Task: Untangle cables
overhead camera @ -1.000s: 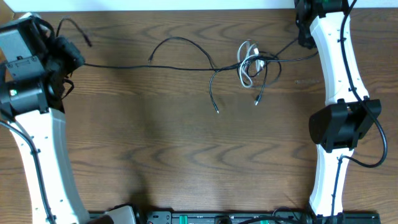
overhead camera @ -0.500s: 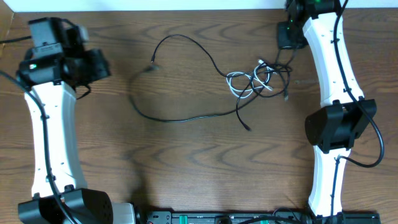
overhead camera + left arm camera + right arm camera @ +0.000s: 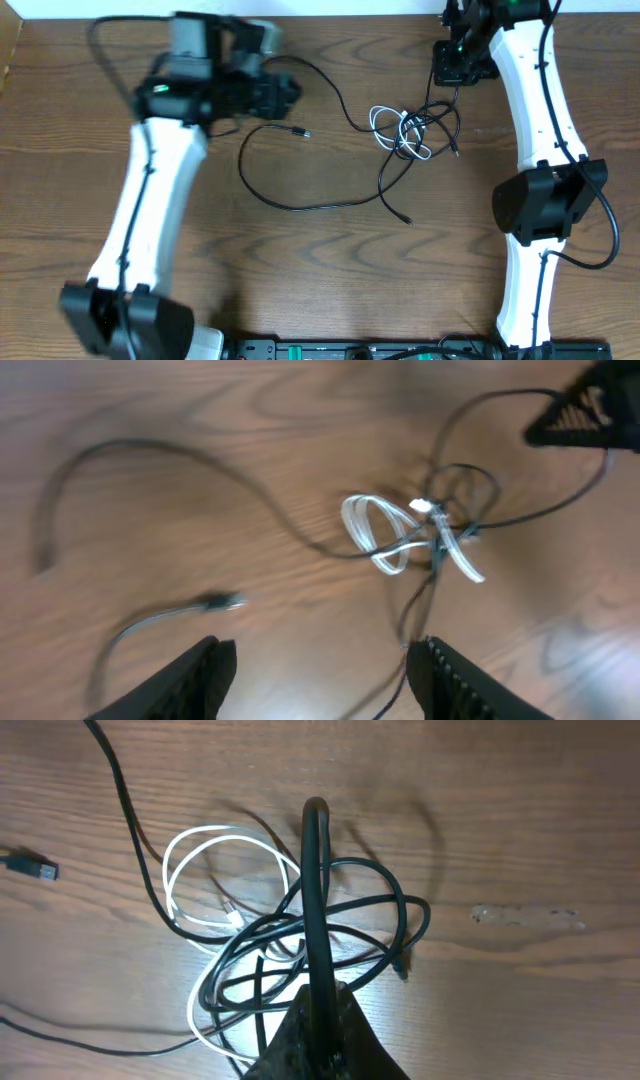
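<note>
— How do the left fingers (image 3: 205, 675) stand?
— Spread wide, with nothing between them. The left gripper (image 3: 320, 650) hovers over the table (image 3: 300, 280), apart from the knot (image 3: 410, 130).
— And the right?
— The right gripper (image 3: 320, 1020) is pinched closed on a black cable (image 3: 313, 900), a loop that runs into the knot just beside it.
— And the knot itself?
— A white cable (image 3: 460, 555) and black loops are wound together on the wood. One long black strand leads away from it to a plug (image 3: 300, 132), which lies loose nearer the left gripper.
</note>
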`<state>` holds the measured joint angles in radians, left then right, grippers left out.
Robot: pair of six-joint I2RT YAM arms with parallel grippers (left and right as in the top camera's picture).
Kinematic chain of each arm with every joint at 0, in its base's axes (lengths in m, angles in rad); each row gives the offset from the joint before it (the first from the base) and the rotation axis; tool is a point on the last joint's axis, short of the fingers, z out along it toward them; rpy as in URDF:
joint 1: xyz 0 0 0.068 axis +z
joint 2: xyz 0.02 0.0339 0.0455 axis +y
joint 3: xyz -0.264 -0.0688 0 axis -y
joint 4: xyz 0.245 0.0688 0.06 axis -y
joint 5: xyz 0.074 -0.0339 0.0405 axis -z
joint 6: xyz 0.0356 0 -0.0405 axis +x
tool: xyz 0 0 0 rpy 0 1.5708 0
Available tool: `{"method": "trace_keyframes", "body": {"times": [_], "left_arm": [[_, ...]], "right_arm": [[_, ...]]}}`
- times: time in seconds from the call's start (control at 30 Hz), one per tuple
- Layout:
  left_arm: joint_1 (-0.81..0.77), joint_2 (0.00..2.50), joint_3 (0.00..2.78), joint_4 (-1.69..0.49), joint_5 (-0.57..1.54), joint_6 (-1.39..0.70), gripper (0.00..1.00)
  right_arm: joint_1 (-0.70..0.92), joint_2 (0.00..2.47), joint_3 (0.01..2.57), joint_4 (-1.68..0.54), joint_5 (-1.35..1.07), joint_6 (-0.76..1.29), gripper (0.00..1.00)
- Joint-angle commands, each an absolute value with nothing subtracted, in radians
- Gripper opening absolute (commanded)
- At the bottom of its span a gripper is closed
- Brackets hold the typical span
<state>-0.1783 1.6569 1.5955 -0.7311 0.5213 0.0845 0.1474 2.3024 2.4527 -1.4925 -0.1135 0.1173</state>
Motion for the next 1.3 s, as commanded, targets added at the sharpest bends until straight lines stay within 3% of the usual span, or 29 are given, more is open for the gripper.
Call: {"method": "trace_keyframes", "body": {"times": [0.0, 0.13, 0.43, 1.0, 1.07, 1.13, 1.17, 1.23, 1.27], "left_arm": [[-0.253, 1.752, 1.584, -0.674, 0.543, 0.050, 0.61], [-0.342, 1.860, 1.584, -0.562, 0.543, -0.002, 0.61], [-0.510, 2.042, 1.584, -0.337, 0.550, -0.024, 0.75], [-0.567, 2.172, 1.584, -0.221, 0.484, -0.024, 0.74], [-0.574, 2.190, 1.584, -0.215, 0.461, -0.024, 0.71], [-0.574, 2.202, 1.584, -0.215, 0.437, -0.024, 0.59], [-0.574, 2.204, 1.584, -0.216, 0.430, -0.024, 0.45], [-0.568, 2.203, 1.584, -0.214, 0.406, -0.024, 0.08], [-0.566, 2.199, 1.586, -0.215, 0.395, -0.024, 0.07]], "right_arm": [[0.128, 2.269, 2.431, -1.498, -0.157, 0.105, 0.01], [0.127, 2.269, 2.430, -1.500, -0.168, 0.095, 0.01], [0.112, 2.269, 2.430, -1.503, -0.173, 0.095, 0.01], [0.108, 2.269, 2.430, -1.507, -0.172, 0.080, 0.01], [0.107, 2.269, 2.430, -1.508, -0.172, 0.080, 0.01], [0.105, 2.269, 2.430, -1.511, -0.172, 0.080, 0.01], [0.104, 2.269, 2.430, -1.511, -0.172, 0.080, 0.01], [0.099, 2.269, 2.430, -1.511, -0.172, 0.080, 0.01], [0.098, 2.269, 2.430, -1.511, -0.172, 0.080, 0.01]]}}
